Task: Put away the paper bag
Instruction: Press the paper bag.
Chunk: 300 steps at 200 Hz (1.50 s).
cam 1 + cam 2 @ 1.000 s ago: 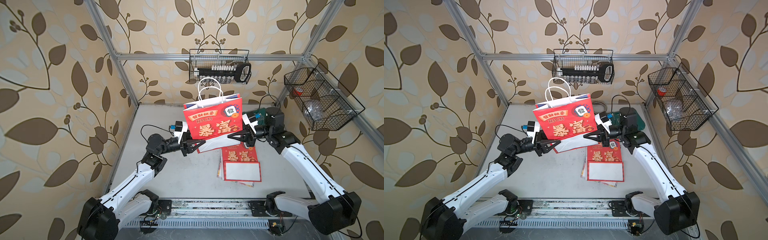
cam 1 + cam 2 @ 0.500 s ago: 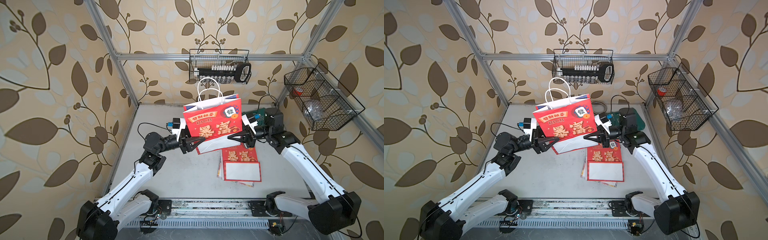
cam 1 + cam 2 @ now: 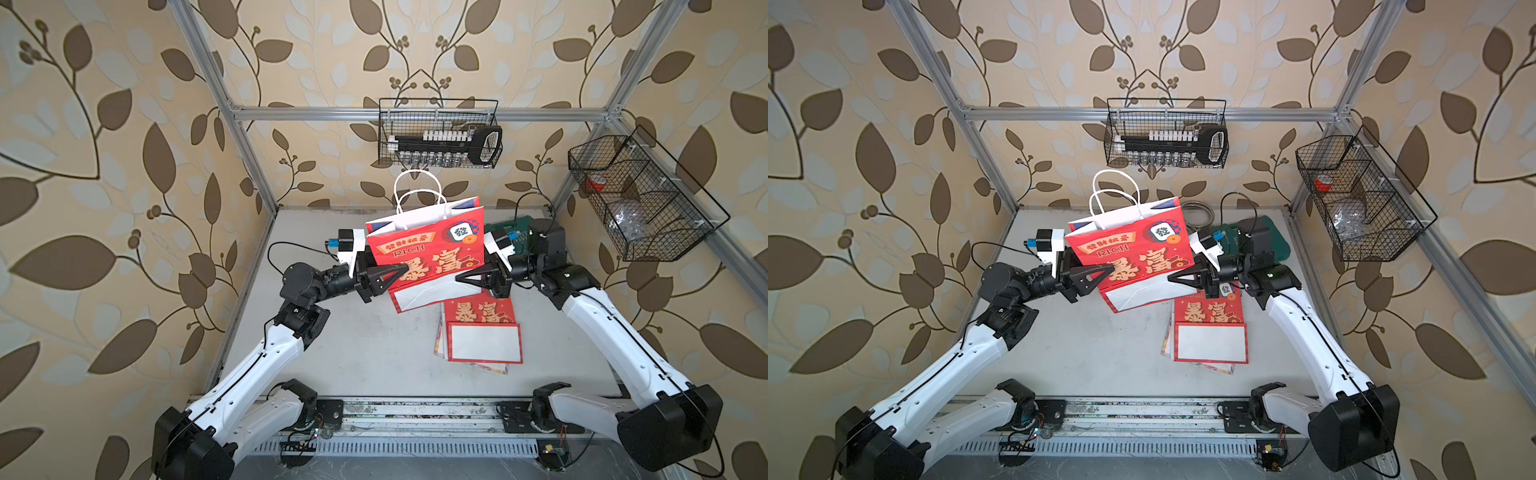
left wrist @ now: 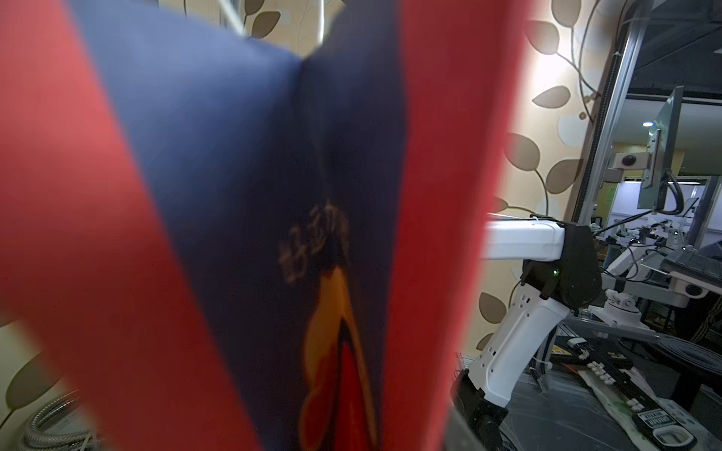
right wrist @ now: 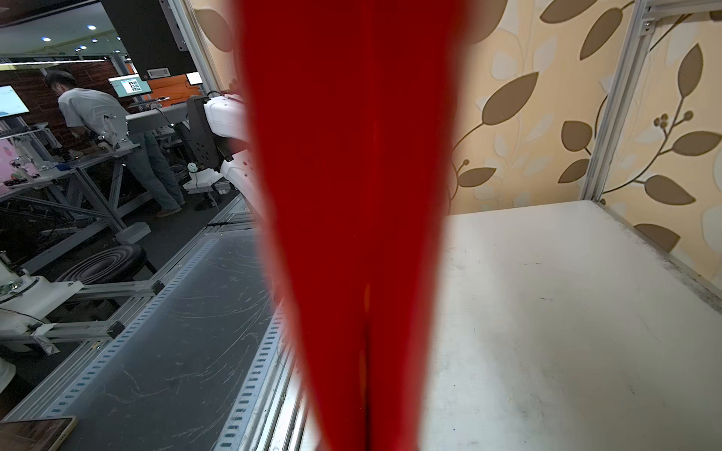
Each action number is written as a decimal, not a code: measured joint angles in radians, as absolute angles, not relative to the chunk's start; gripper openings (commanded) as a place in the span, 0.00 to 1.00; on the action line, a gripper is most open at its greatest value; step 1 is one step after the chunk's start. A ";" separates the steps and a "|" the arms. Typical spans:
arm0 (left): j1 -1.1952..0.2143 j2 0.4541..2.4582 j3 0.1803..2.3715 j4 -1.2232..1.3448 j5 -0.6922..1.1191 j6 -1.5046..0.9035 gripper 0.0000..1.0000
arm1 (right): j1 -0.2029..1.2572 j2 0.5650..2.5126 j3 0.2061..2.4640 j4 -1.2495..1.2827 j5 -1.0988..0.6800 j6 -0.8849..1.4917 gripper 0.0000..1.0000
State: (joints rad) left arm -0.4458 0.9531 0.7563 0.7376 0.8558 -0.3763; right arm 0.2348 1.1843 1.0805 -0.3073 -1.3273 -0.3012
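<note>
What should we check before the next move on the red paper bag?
1. Hold by right gripper on paper bag edge: ok, shut on it.
2. Hold by left gripper on opposite edge: cannot tell; one finger crosses the front face, the other is hidden.
3. Bag folded flat: not ok; blue gusset spread, mouth open.
4. Free handles: ok, upright, nothing through them.
5. Likely landing spot, stack of flat bags on table: ok, nothing lying on it.
</note>
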 measured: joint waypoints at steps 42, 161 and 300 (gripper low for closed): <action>-0.446 0.952 0.786 0.767 0.851 -0.385 0.00 | 0.228 1.177 1.066 -0.325 -1.328 -0.305 0.00; -0.446 0.933 0.841 0.788 0.805 -0.441 0.00 | 0.226 1.162 1.065 -0.356 -1.328 -0.316 0.00; -0.446 0.818 0.641 0.555 0.836 -0.454 0.99 | 0.213 1.106 1.066 -0.353 -1.316 -0.276 0.00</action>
State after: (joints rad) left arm -0.4461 0.8185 0.6407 0.5552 0.8356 -0.4541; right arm 0.2127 1.1061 1.0660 -0.3534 -1.3159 -0.2760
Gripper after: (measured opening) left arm 0.988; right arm 0.047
